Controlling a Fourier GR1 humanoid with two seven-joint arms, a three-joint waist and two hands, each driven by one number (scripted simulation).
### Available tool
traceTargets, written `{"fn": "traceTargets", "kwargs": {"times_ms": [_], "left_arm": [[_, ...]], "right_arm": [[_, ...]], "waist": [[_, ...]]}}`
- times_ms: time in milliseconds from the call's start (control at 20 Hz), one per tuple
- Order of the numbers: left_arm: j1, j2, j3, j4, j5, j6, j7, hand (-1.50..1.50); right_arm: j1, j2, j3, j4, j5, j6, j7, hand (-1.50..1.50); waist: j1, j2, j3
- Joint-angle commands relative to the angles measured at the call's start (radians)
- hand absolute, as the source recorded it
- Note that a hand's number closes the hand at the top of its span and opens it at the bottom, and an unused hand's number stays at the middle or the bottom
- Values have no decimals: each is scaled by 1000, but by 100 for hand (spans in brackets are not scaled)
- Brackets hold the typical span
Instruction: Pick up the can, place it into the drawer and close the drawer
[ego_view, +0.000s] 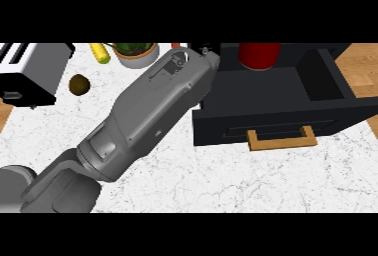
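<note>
The left robot hand (204, 49) is mostly hidden beyond its grey forearm, so I cannot tell whether it is clenched or released. The red cylindrical can (259, 56) stands upright just right of it, inside the open black drawer (328, 75).

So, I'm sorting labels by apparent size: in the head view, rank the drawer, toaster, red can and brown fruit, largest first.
1. drawer
2. toaster, partly out of view at the left edge
3. can, its top out of view
4. brown fruit
</note>
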Motion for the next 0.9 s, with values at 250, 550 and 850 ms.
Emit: {"fn": "traceTargets", "kwargs": {"times_ms": [250,550,850], "left_arm": [[12,0,-130,48,85,51,-38,-150],[-7,0,-175,58,139,135,-57,-150],[-6,0,-190,89,190,127,-88,-150]], "right_arm": [[-4,6,8,19,30,15,-7,-150],[-35,-9,2,16,16,-13,13,-150],[-40,3,26,-23,31,-17,29,-150]], "waist": [[-1,1,0],[-16,4,0],[-17,7,0]]}}
